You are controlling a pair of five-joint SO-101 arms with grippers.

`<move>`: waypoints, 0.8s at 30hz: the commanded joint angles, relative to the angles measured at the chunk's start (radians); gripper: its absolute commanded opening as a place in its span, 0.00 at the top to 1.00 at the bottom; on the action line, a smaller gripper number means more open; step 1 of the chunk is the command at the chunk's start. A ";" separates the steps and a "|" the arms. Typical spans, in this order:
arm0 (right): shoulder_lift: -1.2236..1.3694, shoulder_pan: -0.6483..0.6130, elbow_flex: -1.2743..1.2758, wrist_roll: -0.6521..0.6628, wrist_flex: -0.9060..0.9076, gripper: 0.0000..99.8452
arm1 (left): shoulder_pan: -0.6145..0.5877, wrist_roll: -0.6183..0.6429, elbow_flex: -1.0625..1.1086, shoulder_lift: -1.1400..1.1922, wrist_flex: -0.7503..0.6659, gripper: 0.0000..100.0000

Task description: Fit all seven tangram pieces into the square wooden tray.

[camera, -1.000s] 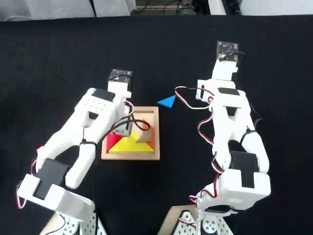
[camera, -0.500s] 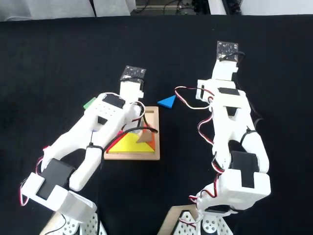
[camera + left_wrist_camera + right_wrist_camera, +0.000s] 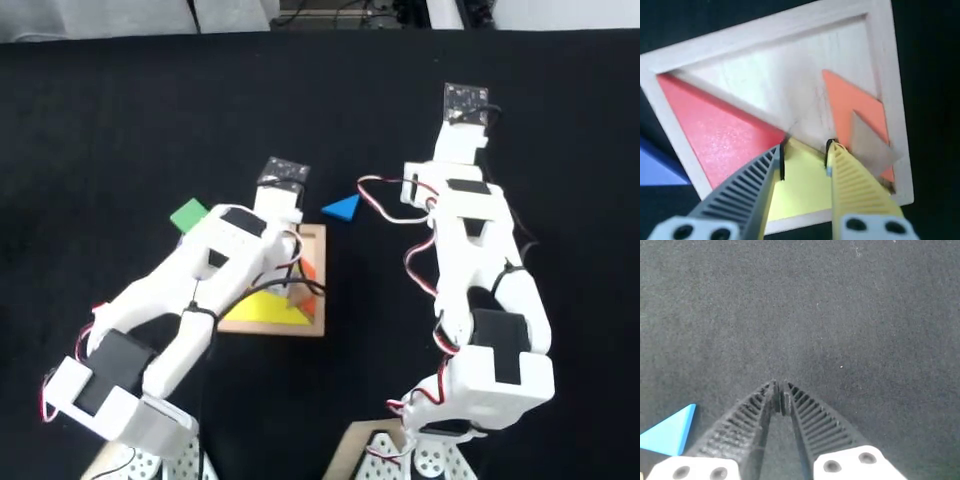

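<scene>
Left hand [image 3: 805, 150] spread open, empty, over tray [image 3: 275, 327] holding red [image 3: 720, 135], yellow [image 3: 800, 190] and orange [image 3: 855, 100] pieces; blue triangle [image 3: 343, 207] just off tray's far right corner, green piece [image 3: 188, 215] off its left; right hand [image 3: 780, 390] pinched closed, empty, well right of tray.

Wooden tray [image 3: 765, 31] holds red triangle [image 3: 715, 135], yellow piece [image 3: 802, 187], orange piece [image 3: 850, 102]; pale piece [image 3: 869, 146] overlaps the orange. Blue triangle [image 3: 343, 206], green piece [image 3: 188, 215] lie outside.
</scene>
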 commanded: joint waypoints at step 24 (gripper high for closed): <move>-0.005 -0.018 -0.038 0.006 -0.012 0.98 | 0.168 -0.120 0.335 -0.479 -0.101 0.84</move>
